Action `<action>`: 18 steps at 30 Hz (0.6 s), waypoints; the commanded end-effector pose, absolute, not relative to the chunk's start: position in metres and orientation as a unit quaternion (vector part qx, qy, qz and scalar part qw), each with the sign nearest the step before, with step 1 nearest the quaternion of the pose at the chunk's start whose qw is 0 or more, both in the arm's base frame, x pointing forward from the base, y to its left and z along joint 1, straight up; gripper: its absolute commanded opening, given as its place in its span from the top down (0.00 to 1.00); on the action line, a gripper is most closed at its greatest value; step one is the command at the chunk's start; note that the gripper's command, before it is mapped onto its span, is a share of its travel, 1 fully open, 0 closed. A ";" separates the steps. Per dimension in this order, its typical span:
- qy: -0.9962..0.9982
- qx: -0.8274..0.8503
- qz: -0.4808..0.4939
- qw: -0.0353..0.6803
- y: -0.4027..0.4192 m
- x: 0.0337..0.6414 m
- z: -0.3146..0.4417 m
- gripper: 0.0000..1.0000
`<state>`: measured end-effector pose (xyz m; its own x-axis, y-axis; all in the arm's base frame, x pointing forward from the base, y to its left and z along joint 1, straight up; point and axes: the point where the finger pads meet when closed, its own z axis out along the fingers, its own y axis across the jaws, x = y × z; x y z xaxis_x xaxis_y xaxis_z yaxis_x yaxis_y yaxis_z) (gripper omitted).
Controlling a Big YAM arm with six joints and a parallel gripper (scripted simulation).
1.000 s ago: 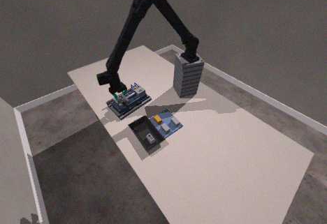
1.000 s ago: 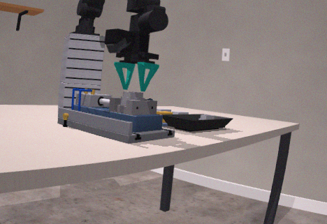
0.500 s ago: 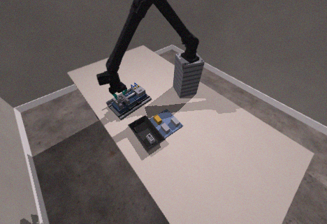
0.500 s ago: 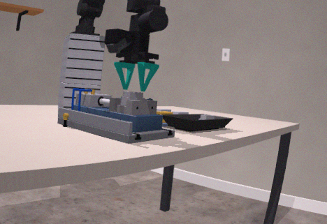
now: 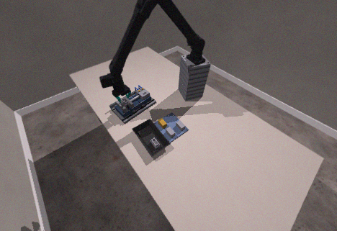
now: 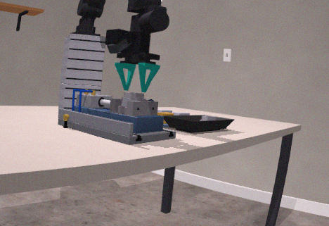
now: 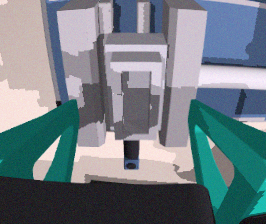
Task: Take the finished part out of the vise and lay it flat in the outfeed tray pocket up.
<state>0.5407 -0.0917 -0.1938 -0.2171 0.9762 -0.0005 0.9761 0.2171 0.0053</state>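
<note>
Looking from the top, the black arm reaches from its gray stand (image 5: 194, 78) down to the vise (image 5: 132, 103) on the pale desk (image 5: 234, 150). The claw (image 5: 122, 94) hangs right over the vise. Near it sits the black outfeed tray (image 5: 138, 130). A small gray block (image 5: 155, 143) already lies inside the tray. Just beside the tray is a blue plate (image 5: 181, 129) with a yellow block and gray blocks on it.

From the side, the green fingers (image 6: 125, 74) point straight down. The tips are just above the finished part (image 6: 135, 98), which sits up between the gray vise blocks. The claw is about half open and holds nothing. The tray (image 6: 197, 123) waits behind the vise, low and flat.

From the wrist, the part (image 7: 133, 86) is right in the middle, squeezed between two tall gray blocks. One green finger (image 7: 57, 139) shows on each side, with space around the part. A dark pocket shows on the part's face.

So the job has only begun. The claw is lined up, but nothing is grabbed yet. It has to go down, pinch the part, lift it out, carry it to the tray, lay it flat with the pocket up, and let go. The vise blocks stand close, so the fingers could bump them. The block in the tray takes up room too.
</note>
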 end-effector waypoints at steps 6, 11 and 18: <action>0.781 0.624 0.009 0.019 -0.089 0.562 -0.182 0.36; 0.781 0.624 0.008 0.018 -0.089 0.556 -0.181 0.36; 0.781 0.624 0.008 0.018 -0.089 0.556 -0.181 0.36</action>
<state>0.5407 -0.0917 -0.1938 -0.2171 0.9762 -0.0005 0.9761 0.2171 0.0053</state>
